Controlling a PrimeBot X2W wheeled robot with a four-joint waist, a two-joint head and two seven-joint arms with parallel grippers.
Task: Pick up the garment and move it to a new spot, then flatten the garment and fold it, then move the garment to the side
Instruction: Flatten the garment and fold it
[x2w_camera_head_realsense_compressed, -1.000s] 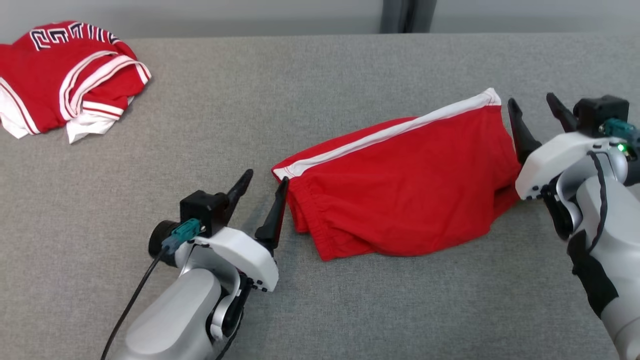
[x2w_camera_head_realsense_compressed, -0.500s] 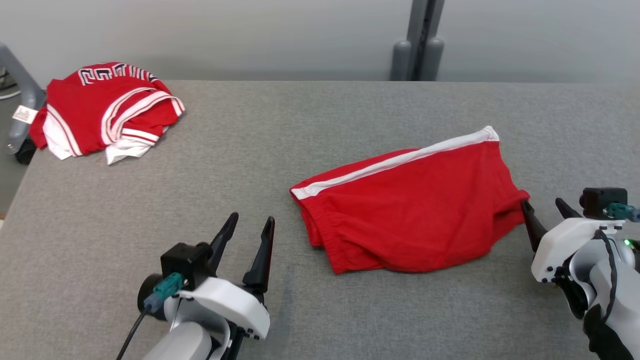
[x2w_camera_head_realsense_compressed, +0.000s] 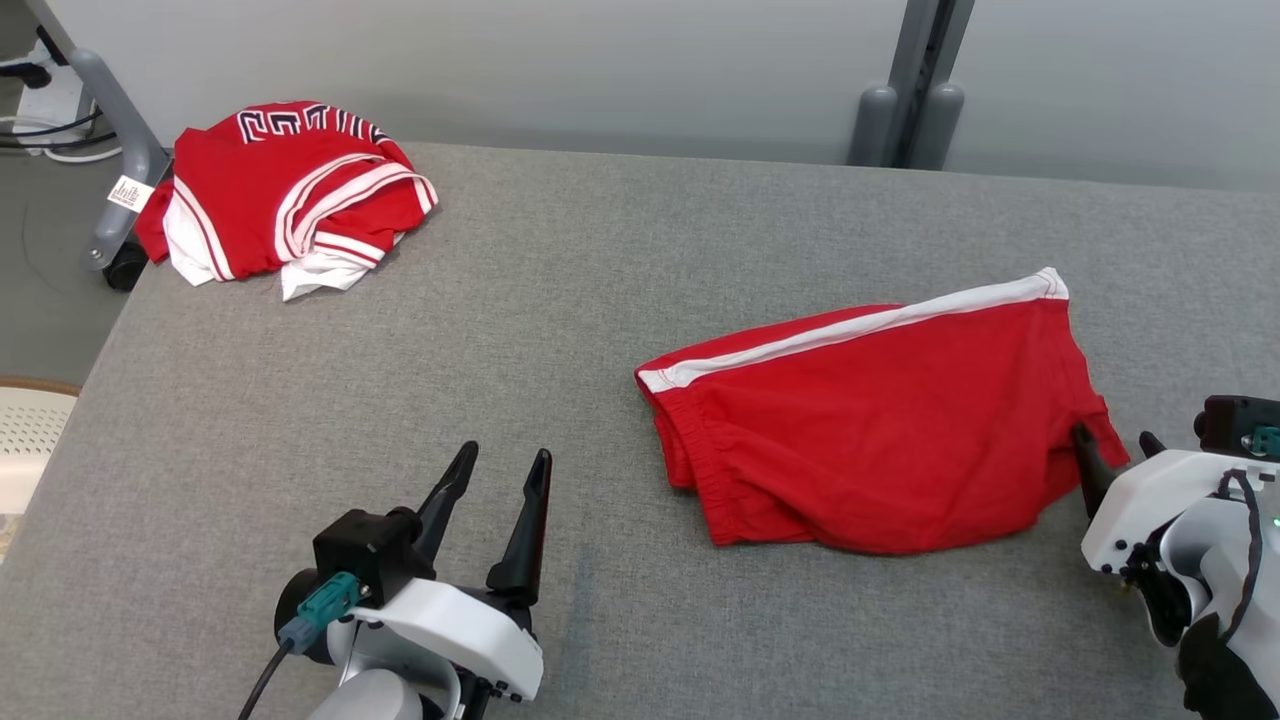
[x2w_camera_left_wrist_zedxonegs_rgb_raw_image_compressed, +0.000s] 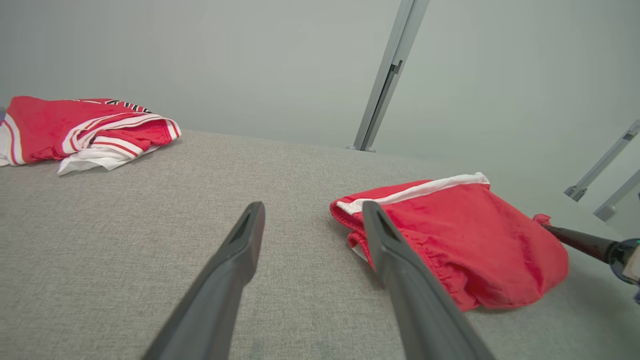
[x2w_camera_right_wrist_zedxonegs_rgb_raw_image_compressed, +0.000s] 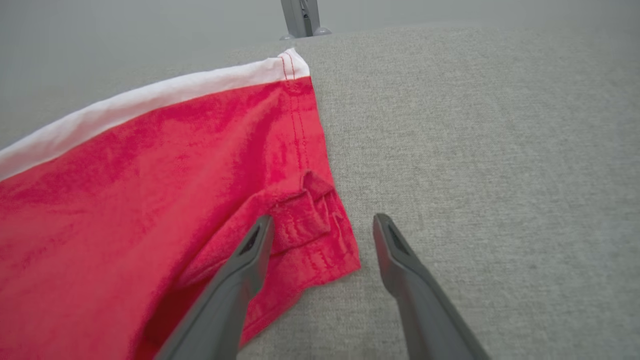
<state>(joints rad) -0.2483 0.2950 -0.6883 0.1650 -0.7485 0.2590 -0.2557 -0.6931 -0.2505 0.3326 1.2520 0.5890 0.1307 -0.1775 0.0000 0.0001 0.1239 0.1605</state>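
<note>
The garment (x2w_camera_head_realsense_compressed: 880, 430), red shorts with a white side stripe, lies folded on the grey table (x2w_camera_head_realsense_compressed: 600, 260), right of centre. My left gripper (x2w_camera_head_realsense_compressed: 506, 455) is open near the front edge, a hand's width left of the waistband, holding nothing. The left wrist view has the garment (x2w_camera_left_wrist_zedxonegs_rgb_raw_image_compressed: 465, 240) just right of the open left gripper (x2w_camera_left_wrist_zedxonegs_rgb_raw_image_compressed: 312, 206). My right gripper (x2w_camera_head_realsense_compressed: 1112, 436) is open at the garment's near right corner. In the right wrist view that red corner (x2w_camera_right_wrist_zedxonegs_rgb_raw_image_compressed: 150, 200) lies under the open right gripper (x2w_camera_right_wrist_zedxonegs_rgb_raw_image_compressed: 324, 219), with one finger (x2w_camera_right_wrist_zedxonegs_rgb_raw_image_compressed: 250, 255) over the cloth.
A second red and white jersey (x2w_camera_head_realsense_compressed: 290, 190) lies bunched at the table's far left corner. A grey post (x2w_camera_head_realsense_compressed: 905, 90) stands behind the table. A wheeled stand leg (x2w_camera_head_realsense_compressed: 105, 150) and a white basket (x2w_camera_head_realsense_compressed: 25, 430) sit off the left edge.
The head camera has pulled back and turned, showing more of the room. Both grippers drew back toward the near edge; the left finger that touched the waistband now stands apart. Both stayed open.
</note>
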